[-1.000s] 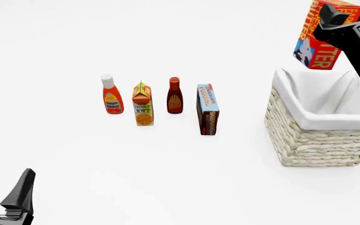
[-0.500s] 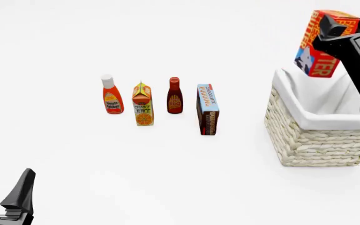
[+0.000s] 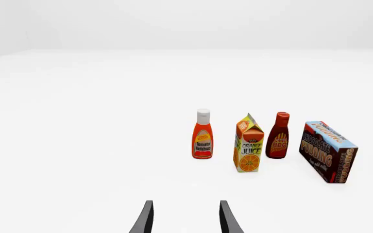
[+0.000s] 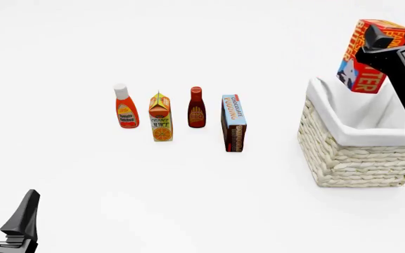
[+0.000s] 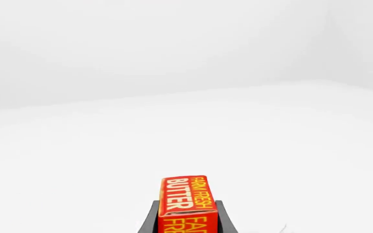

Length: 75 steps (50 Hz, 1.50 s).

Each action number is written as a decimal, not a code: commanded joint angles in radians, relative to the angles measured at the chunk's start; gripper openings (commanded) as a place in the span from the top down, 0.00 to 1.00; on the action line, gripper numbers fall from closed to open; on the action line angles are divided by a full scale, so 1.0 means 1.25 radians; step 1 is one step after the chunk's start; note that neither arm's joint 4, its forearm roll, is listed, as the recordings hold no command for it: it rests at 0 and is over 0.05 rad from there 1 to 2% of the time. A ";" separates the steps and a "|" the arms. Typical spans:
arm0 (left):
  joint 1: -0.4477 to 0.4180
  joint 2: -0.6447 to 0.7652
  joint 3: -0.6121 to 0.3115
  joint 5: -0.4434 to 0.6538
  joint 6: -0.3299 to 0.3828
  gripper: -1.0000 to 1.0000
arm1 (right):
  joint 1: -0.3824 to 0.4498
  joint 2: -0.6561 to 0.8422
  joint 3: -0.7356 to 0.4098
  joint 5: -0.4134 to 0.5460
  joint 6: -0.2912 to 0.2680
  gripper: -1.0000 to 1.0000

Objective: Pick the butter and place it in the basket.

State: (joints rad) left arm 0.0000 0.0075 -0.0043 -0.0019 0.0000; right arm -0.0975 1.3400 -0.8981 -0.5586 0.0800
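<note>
My right gripper is shut on the red-orange butter box and holds it tilted in the air above the far part of the basket, a cream woven wicker basket with a white cloth lining at the table's right. In the right wrist view the butter sits between the two black fingers. My left gripper is open and empty at the near left corner; its fingertips show in the left wrist view.
A row of groceries stands in the table's middle: a tomato ketchup bottle, an orange juice carton, a BBQ sauce bottle and a chocolate pudding box. They also show in the left wrist view, with the pudding box outermost.
My right gripper has carried the butter down and a little to the right, closer over the basket. The left arm has not moved.
</note>
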 commanded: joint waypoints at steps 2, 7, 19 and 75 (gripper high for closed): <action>0.000 0.000 0.000 0.000 0.000 0.00 | -0.021 -0.008 0.000 -0.013 0.015 1.00; 0.000 0.000 0.000 0.000 0.000 0.00 | -0.031 -0.008 0.006 -0.016 0.015 1.00; 0.000 0.000 0.000 0.000 0.000 0.00 | -0.050 -0.001 0.003 -0.017 0.014 1.00; 0.000 0.000 0.000 0.000 0.000 0.00 | -0.093 0.093 0.020 -0.094 0.018 1.00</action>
State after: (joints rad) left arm 0.0000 0.0075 -0.0043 -0.0019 0.0000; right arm -0.2040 1.4510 -0.8559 -0.6606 0.0830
